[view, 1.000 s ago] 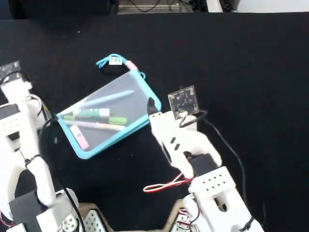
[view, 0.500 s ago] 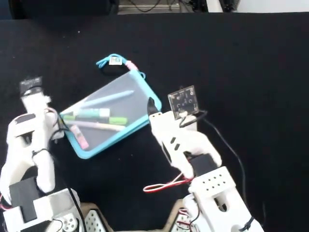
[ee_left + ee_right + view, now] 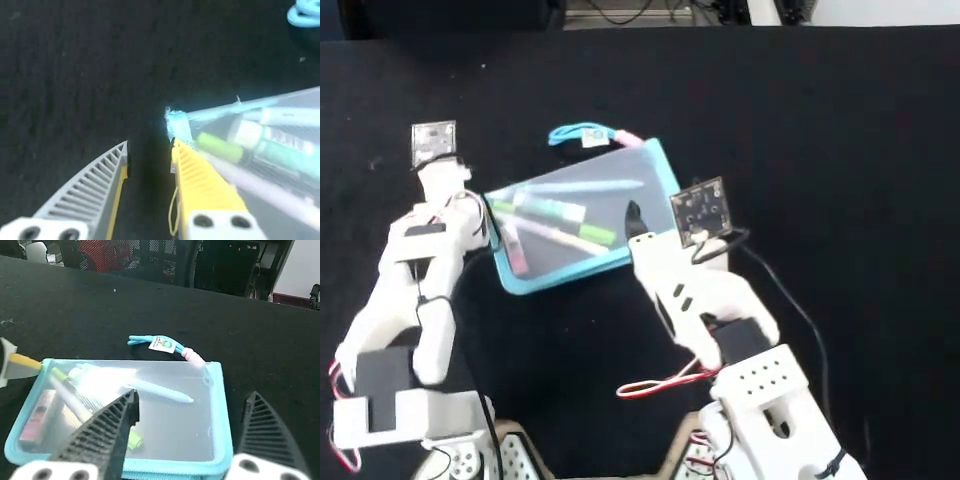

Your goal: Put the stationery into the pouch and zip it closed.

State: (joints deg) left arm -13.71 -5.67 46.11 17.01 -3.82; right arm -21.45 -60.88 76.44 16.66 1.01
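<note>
Clear, teal-edged pouch lying centre-left of the high view on the black surface, pens inside. Left gripper: fingers apart, the yellow one at the pouch's left corner. Right gripper: fingers apart above the pouch's right end

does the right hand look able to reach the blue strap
Likely yes: the right hand is open over the pouch, and the strap lies uncovered on the table past its far edge. The left hand sits at another corner.
</note>
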